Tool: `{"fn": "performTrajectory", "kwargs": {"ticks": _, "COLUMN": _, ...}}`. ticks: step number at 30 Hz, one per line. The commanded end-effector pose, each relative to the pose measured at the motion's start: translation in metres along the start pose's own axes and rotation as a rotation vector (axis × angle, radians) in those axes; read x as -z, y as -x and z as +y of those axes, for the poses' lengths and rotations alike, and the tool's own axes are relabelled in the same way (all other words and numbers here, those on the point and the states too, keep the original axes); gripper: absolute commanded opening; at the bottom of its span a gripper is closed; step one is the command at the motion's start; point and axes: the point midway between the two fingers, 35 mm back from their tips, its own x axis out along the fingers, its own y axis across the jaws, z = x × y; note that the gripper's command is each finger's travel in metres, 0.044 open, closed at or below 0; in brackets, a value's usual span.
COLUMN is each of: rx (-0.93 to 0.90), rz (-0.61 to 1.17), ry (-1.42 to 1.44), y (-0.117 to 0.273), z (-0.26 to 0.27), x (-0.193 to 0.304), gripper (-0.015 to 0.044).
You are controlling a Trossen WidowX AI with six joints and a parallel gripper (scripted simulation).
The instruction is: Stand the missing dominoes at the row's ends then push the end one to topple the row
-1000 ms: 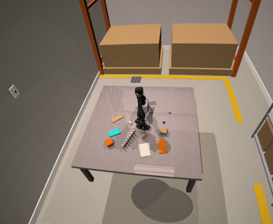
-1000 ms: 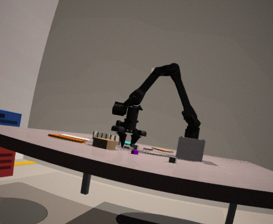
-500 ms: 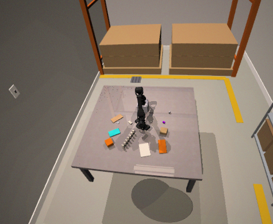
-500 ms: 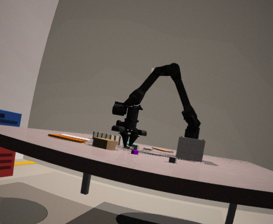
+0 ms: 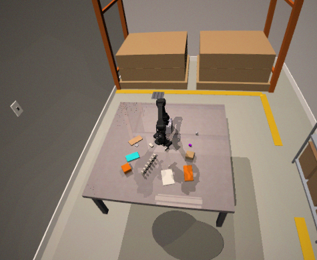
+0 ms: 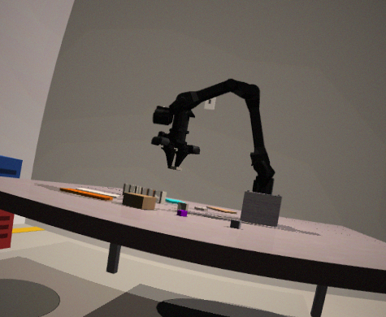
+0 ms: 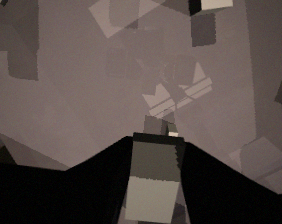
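My gripper (image 5: pixel 167 146) (image 6: pixel 175 164) (image 7: pixel 156 147) is shut on a pale domino (image 6: pixel 175 168) (image 7: pixel 153 195) and holds it well above the table. The row of standing dominoes (image 5: pixel 148 163) (image 6: pixel 159 197) runs diagonally, in front of the gripper and to its left in the top view. A loose pale domino (image 5: pixel 151 145) lies beyond the row's far end, left of the gripper. The held domino hides part of the table in the wrist view.
Left of the row are a cyan slab (image 5: pixel 132 157), an orange block (image 5: pixel 126 167) and a tan slab (image 5: pixel 135 140). Right of it are a white slab (image 5: pixel 167 177), an orange slab (image 5: pixel 188 173), a brown block (image 5: pixel 189 155) (image 6: pixel 140 201) and a purple cube (image 5: pixel 190 145) (image 6: pixel 182 213).
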Motion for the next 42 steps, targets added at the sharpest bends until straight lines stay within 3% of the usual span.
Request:
{"fn": "performTrajectory", "kwargs": {"ticks": 1, "rx": 0.005, "rz": -0.001, "ry": 0.008, "y": 0.023, "z": -0.003, "x": -0.001, "gripper": 0.0107}}
{"fn": "performTrajectory", "kwargs": {"ticks": 6, "rx": 0.003, "rz": -0.003, "ry": 0.085, "y": 0.023, "z": 0.003, "x": -0.001, "gripper": 0.0107}}
{"fn": "performTrajectory", "kwargs": {"ticks": 22, "rx": -0.006, "rz": -0.004, "ry": 1.805, "y": 0.025, "z": 0.116, "x": 0.031, "gripper": 0.0107}}
{"fn": "performTrajectory", "kwargs": {"ticks": 42, "rx": -0.01, "rz": -0.007, "ry": 1.821, "y": 0.024, "z": 0.117, "x": 0.032, "gripper": 0.0107}}
